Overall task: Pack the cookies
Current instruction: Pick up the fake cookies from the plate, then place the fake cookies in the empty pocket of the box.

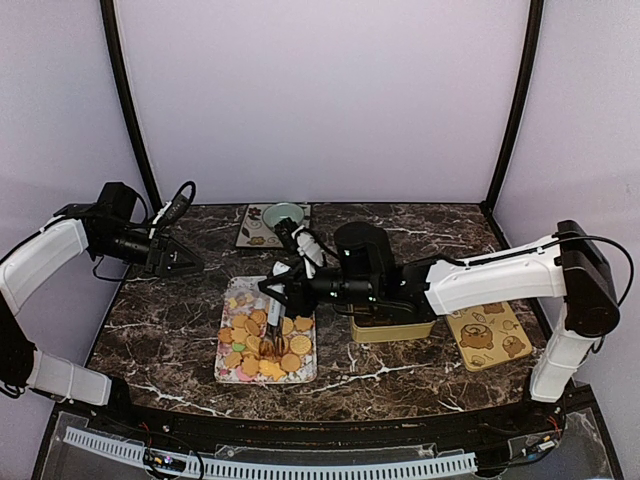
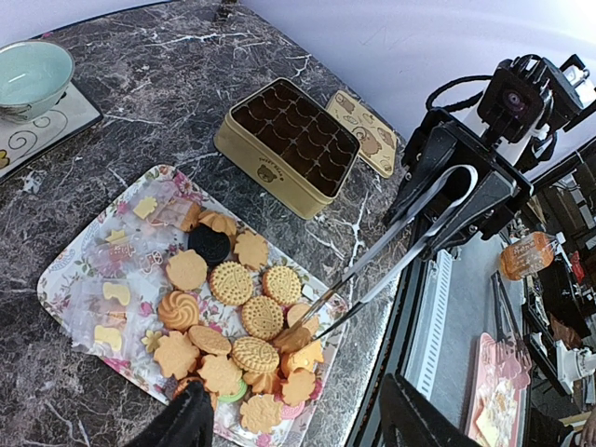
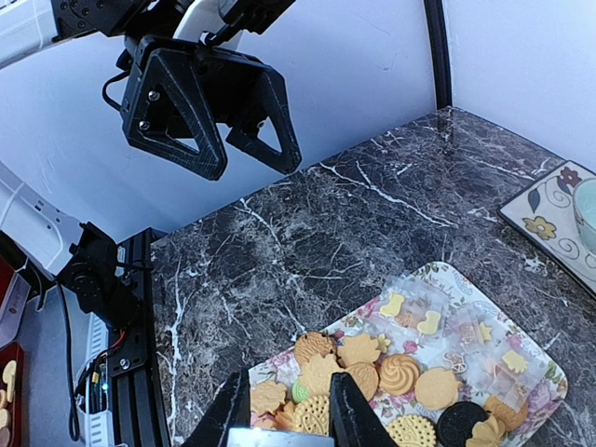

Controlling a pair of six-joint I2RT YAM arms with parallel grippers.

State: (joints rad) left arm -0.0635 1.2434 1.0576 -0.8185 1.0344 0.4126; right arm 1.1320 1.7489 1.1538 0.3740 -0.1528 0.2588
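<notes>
While the right gripper (image 2: 442, 209) is clamping metal tongs (image 2: 372, 270), their tips are touching the cookies (image 2: 233, 326), which are lying on a floral tray (image 2: 65, 289) near the table's (image 2: 140, 121) front edge. The left gripper (image 3: 247, 158) is hanging over the far left part, fingers apart. An open divided tin (image 2: 270, 172) is sitting near the tray's right side.

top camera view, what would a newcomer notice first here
A floral tray of mostly orange cookies sits mid-table. The right gripper reaches over it, clamping metal tongs whose tips are down among the cookies. A gold tin with empty compartments stands just right of the tray.
</notes>
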